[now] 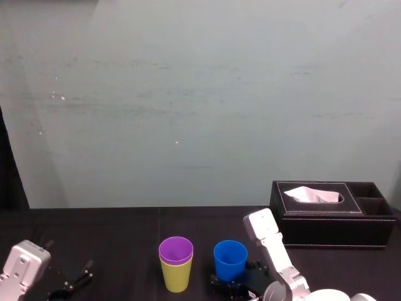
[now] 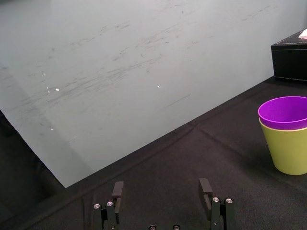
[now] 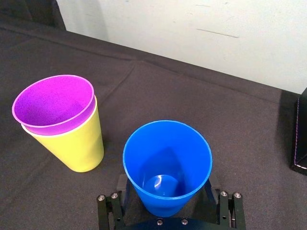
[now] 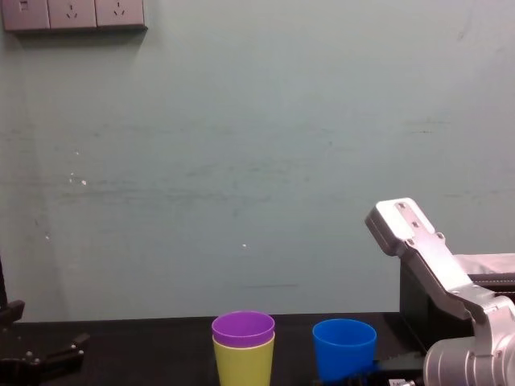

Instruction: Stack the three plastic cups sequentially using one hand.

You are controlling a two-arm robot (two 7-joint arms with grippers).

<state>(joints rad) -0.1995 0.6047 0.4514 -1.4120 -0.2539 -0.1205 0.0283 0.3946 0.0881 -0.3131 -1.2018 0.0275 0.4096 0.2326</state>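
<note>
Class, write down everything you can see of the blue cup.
The bright blue tapered plastic cup is smooth, empty and upright on the black tablecloth. It stands apart from the purple cup nested in the yellow-green cup to its left. The open right gripper flanks its lower body; contact is unclear. The left gripper idles far left.

right hand [image 3: 167, 183] low and forward, jaws apart; left hand [image 2: 161, 185] low, far left, jaws apart

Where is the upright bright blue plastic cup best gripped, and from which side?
Probably its lower tapered wall, from the robot's side: the bright blue plastic cup stands upright, clear of the purple cup nested in the yellow-green cup; the right gripper flanks it with open fingers. The left gripper sits parked at left.
</note>
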